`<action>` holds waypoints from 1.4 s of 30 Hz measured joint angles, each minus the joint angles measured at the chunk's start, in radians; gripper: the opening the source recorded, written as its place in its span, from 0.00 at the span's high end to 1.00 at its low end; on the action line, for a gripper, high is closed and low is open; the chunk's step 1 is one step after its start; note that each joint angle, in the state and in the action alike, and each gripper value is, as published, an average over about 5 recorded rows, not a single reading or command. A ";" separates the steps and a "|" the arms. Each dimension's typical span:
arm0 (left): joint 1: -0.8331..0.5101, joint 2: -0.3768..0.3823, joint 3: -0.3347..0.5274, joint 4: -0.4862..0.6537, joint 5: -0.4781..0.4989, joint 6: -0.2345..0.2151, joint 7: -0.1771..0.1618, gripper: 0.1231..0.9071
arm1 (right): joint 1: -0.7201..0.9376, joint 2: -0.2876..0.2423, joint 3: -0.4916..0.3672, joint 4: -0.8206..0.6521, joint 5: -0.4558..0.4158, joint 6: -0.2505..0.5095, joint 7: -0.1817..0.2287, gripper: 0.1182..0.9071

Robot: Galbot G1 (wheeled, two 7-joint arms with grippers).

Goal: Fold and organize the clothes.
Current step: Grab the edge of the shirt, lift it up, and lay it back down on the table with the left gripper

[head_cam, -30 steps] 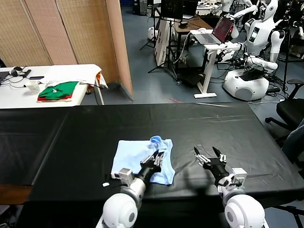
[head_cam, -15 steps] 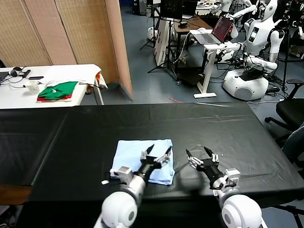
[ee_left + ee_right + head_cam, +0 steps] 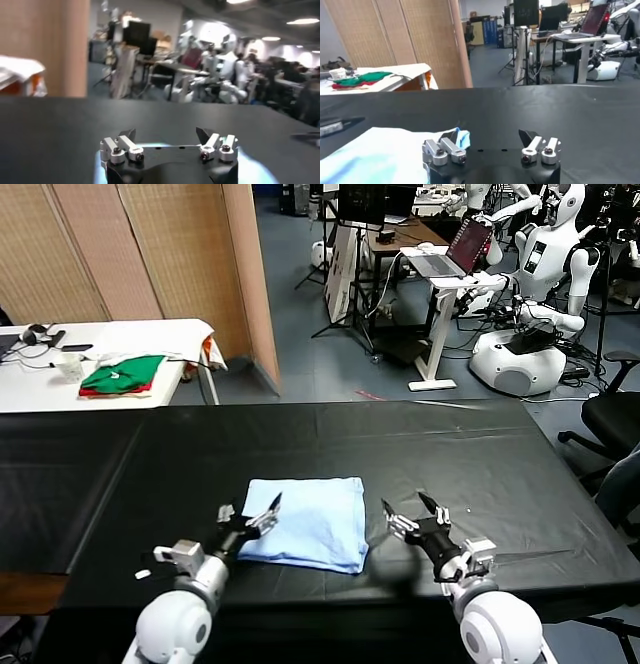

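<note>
Head view, lower centre: one folded pale light-blue thin T-shirt flat on black table. Left gripper at its left edge, right gripper just right; both jaws apart, empty.

I see a long table under a black cloth across my front. On it, near its front edge and a little left of centre, lies one folded light-blue T-shirt, flat and roughly rectangular.
</note>
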 joint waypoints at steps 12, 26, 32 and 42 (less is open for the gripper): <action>0.005 -0.013 -0.063 0.075 -0.168 0.004 -0.004 0.00 | -0.012 0.009 -0.003 0.013 -0.008 0.000 -0.001 0.00; 0.021 -0.043 -0.053 0.094 -0.224 0.014 -0.007 0.32 | -0.008 0.015 -0.002 0.014 -0.010 0.002 0.000 0.00; 0.016 -0.054 -0.061 0.091 -0.339 0.068 -0.055 0.77 | -0.005 0.026 -0.002 0.013 -0.011 0.005 0.000 0.00; 0.023 -0.032 -0.065 0.047 -0.251 0.076 -0.069 0.93 | -0.012 0.031 0.001 0.007 -0.013 0.012 0.002 0.00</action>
